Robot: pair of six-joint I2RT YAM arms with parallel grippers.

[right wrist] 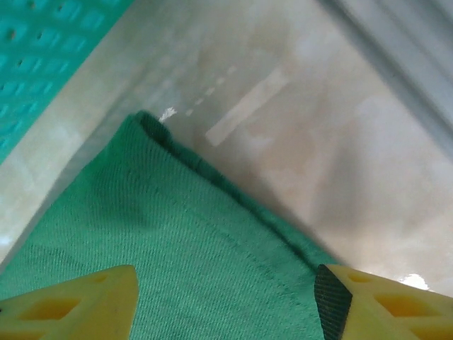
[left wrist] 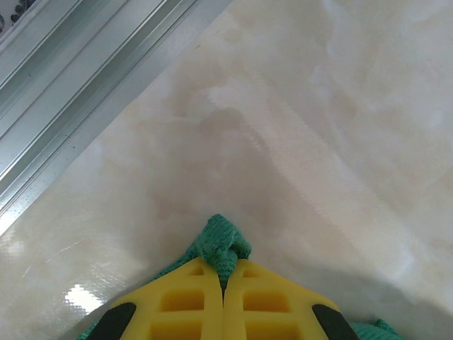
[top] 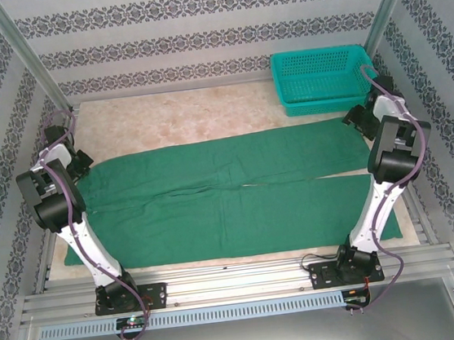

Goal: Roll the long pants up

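While the long pants (top: 230, 194) lie flat across the table (top: 171, 115) with 2 legs unrolled, the left gripper (left wrist: 223, 283) pinches 1 corner and the right gripper (right wrist: 226, 301) hangs wide over the hem; rolling seems not yet begun.

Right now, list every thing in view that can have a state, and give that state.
long pants, unrolled, spread flat, legs side by side
left gripper, shut on a pinch of the long pants' edge
right gripper, open, fingers apart over a corner of the long pants
teal basket, upright, nothing seen inside
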